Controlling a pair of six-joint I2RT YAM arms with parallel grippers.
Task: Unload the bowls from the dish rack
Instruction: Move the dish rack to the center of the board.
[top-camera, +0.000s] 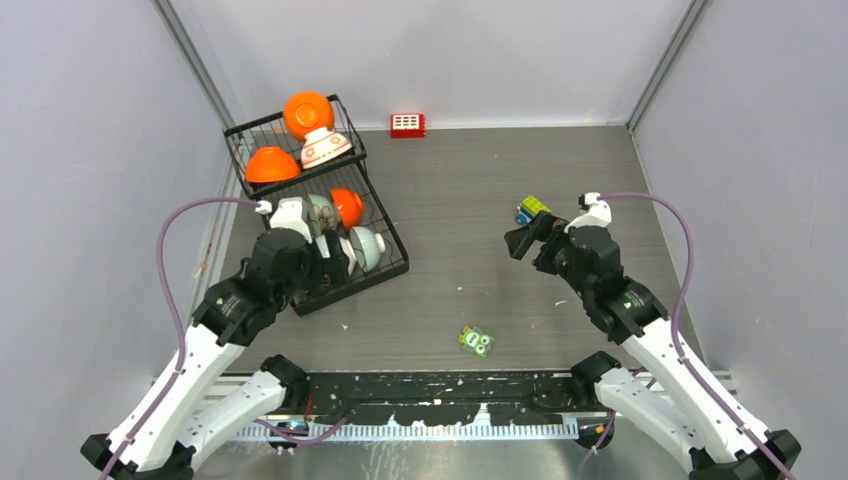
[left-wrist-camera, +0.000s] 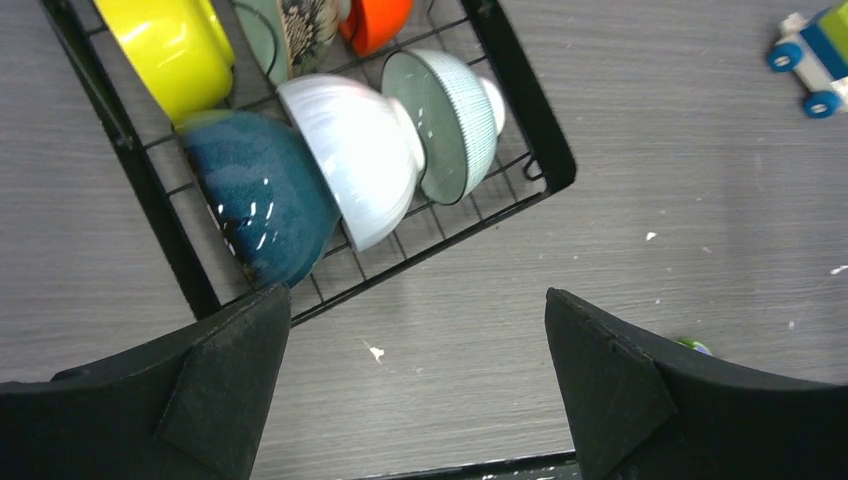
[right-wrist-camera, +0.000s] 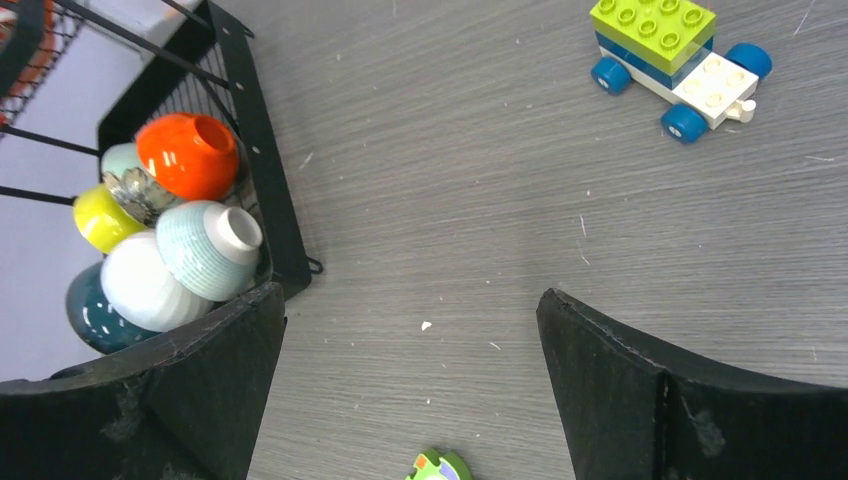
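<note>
**Unloading not begun: every bowl in view sits in the rack**

The table (top-camera: 480, 200) carries no bowl outside the rack, so by my reading 0 bowls are unloaded and the whole job is left.

The rack (top-camera: 390, 240) lies at the left of the table, its 2 sections both loaded. The far section holds 3 bowls: an orange bowl (top-camera: 307, 112), a floral bowl (top-camera: 325, 148) and a second orange bowl (top-camera: 271, 165). The near section holds at least 6, packed on edge against each other: a teal bowl (left-wrist-camera: 265, 195), a white bowl (left-wrist-camera: 355, 155), a mint bowl (left-wrist-camera: 450, 125), a lime bowl (left-wrist-camera: 175, 45), a patterned bowl (left-wrist-camera: 300, 30) and a third orange bowl (left-wrist-camera: 375, 20).

The left gripper (left-wrist-camera: 416, 300) hangs over the near corner of the rack, jaws spread wide and empty, with the teal bowl and white bowl nearest to it. They look like the likely first picks.

The right gripper (right-wrist-camera: 410, 295) is also spread and holds nothing. It hovers over bare table well apart from the rack, near a toy car (right-wrist-camera: 670, 65).

Smaller clutter, a red block (top-camera: 407, 124) and a green toy (top-camera: 477, 341), is no part of the task.
</note>
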